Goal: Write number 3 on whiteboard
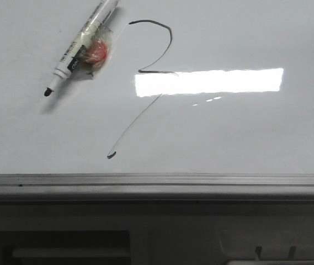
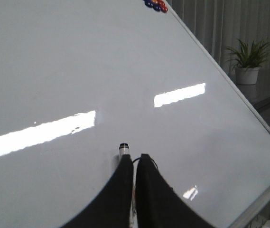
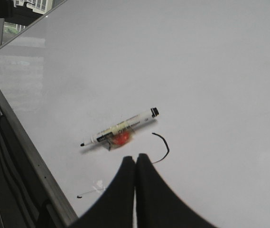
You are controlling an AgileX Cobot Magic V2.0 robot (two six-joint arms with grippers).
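The whiteboard (image 1: 245,127) is glossy pale grey-white with a bright rectangular reflection. The number 3 (image 1: 171,37) is a thin black stroke: a curved top hook, a short kink, and a faint diagonal tail ending in a dark blob (image 1: 111,155). It also shows in the right wrist view (image 3: 165,149). A white marker pen (image 1: 82,41) with a black tip lies loose on the board left of the 3, with a red lump (image 1: 97,52) taped to it. My left gripper (image 2: 135,157) is shut over the pen, whose rear end (image 2: 124,149) shows beyond the fingertips. My right gripper (image 3: 135,156) is shut and empty, over the board near the 3.
A grey metal edge rail (image 1: 157,179) runs along the board's near edge and also shows in the right wrist view (image 3: 30,156). Red and blue magnets (image 2: 156,4) sit at a far corner. A potted plant (image 2: 247,59) stands beyond the board's edge.
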